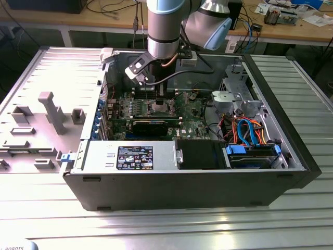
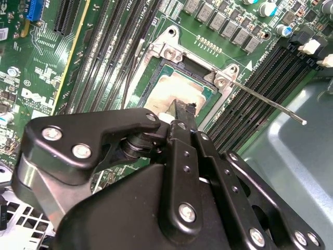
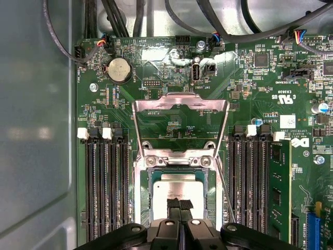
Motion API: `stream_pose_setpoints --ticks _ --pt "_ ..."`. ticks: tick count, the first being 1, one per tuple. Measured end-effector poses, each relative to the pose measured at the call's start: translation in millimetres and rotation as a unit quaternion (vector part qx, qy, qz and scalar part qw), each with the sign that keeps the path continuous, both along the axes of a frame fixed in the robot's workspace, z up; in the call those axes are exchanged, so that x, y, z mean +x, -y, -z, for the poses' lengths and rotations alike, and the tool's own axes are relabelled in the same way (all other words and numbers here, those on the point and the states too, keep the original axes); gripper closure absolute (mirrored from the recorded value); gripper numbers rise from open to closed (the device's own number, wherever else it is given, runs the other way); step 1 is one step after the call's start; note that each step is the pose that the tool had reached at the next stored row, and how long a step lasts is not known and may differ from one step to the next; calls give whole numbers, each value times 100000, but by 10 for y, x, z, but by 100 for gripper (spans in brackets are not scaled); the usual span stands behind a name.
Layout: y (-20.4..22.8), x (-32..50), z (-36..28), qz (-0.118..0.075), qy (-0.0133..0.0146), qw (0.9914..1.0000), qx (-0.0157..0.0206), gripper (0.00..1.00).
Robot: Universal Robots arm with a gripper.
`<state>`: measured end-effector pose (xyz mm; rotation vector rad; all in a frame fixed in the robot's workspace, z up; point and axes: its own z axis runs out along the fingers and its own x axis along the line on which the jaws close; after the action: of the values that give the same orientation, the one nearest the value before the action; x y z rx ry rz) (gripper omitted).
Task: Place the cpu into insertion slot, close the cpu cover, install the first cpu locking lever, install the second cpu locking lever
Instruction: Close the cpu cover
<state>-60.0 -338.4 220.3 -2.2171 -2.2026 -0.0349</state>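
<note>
Placed cpu in insertion slot, seemingly done.
Held closed hand over cpu, lower centre; left cpu cover raised mid-frame, needing room to swing down.

Ribbed metal desk is spanning the foreground of the exterior view, its grooves running side to side. On the exterior view's left a pale slotted plate is carrying grey fixture blocks, and light is glaring pinkish-white off it. A wooden desk is running along the back on white legs. Loose cables are trailing over it, and small clutter is lying toward the exterior view's right. The space beneath is sitting in shadow.
</note>
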Motion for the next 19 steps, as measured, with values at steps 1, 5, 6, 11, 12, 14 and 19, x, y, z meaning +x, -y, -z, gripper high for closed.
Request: stream_pose_setpoints --ticks 1,5,6,11,12,14,19 --pt "0 0 -8 -1 -2 100000 -5 89" --pt "0 0 -43 0 3 100000 -2 89" --pt "0 0 -53 -1 3 100000 0 89" --pt "0 0 -68 0 2 100000 0 89" --pt "0 0 -69 -2 4 100000 3 89" --pt "0 0 -70 -2 5 100000 -1 89" --pt "0 0 -95 -3 1 100000 0 89"
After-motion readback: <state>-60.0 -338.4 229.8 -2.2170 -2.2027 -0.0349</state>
